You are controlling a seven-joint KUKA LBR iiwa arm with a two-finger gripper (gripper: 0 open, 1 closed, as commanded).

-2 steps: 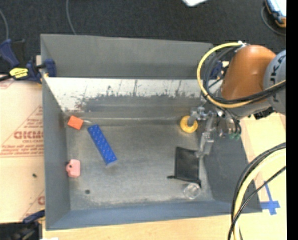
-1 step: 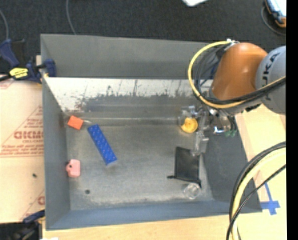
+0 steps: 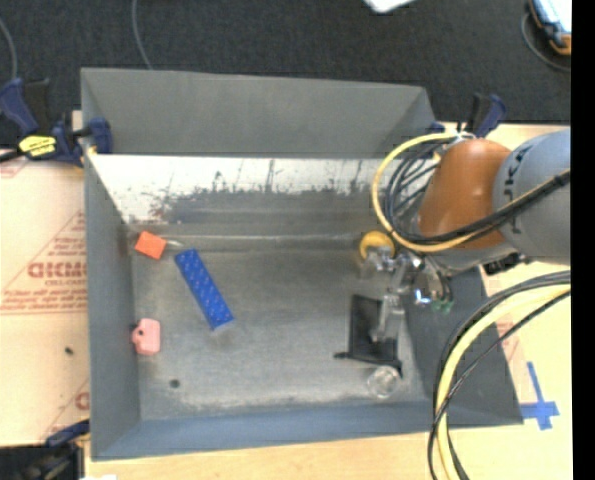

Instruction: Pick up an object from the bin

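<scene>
Grey metal bin (image 3: 257,183), dark floor around it. Your gripper (image 3: 385,340) sits low at the bin's right end, over a flat black piece (image 3: 361,320); parted or closed, you can't tell. A clear round bit (image 3: 382,379) lies just beside. The blue brick (image 3: 204,289), orange block (image 3: 150,246) and pink lump (image 3: 146,337) lie well apart, left.

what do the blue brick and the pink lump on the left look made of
Blue brick: likely hard moulded plastic, given its even saturated colour, straight edges and apparent studs. Pink lump: unclear, perhaps plastic or rubber; matte look, rounded corners.
</scene>
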